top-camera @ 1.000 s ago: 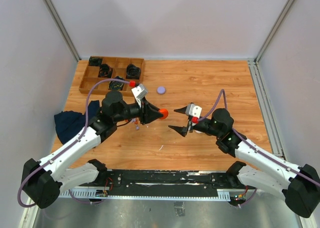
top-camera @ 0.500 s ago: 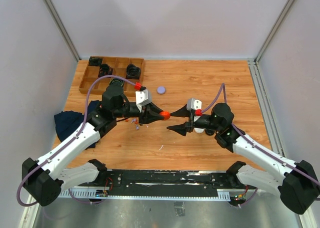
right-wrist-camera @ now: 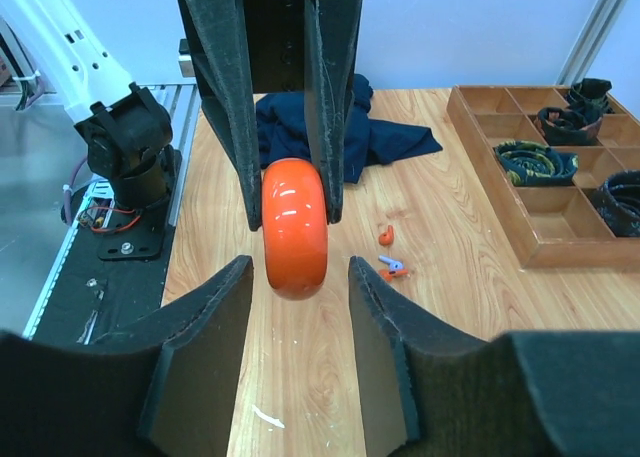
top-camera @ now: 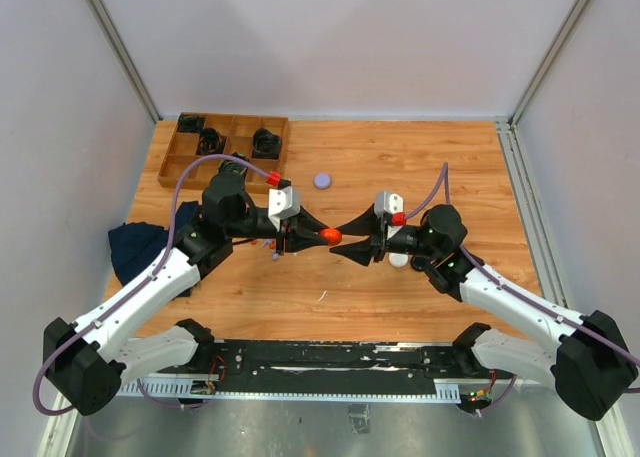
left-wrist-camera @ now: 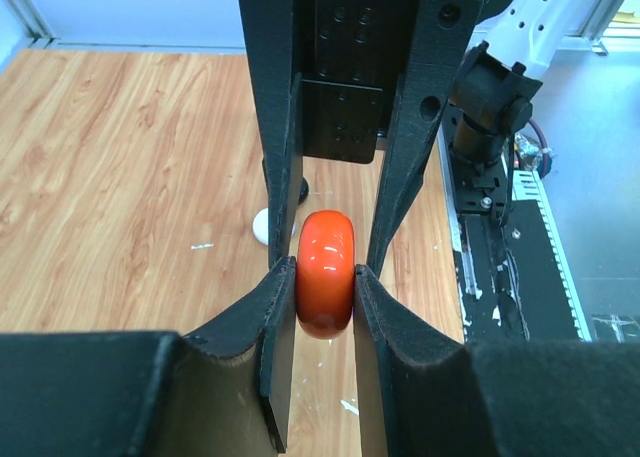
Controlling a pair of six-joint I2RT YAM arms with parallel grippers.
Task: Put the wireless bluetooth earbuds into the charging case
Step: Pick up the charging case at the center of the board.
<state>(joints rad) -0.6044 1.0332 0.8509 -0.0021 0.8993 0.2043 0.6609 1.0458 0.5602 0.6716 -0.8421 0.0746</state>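
My left gripper is shut on an orange round charging case, held on edge above the table's middle; the case fills the left wrist view between the pads of my left gripper. My right gripper is open and faces it tip to tip. In the right wrist view the case hangs just beyond the open right gripper, not touched. Tiny orange earbuds and a purple one lie on the table behind it, below my left gripper.
A wooden tray with rolled-up dark patterned cloths stands at the back left and shows in the right wrist view. A dark blue cloth lies at the left edge. A purple round case and a white one lie on the table.
Both grippers have moved toward each other at the table's middle. The left one has slightly raised the orange case, and the right one's open fingers now reach its far side.
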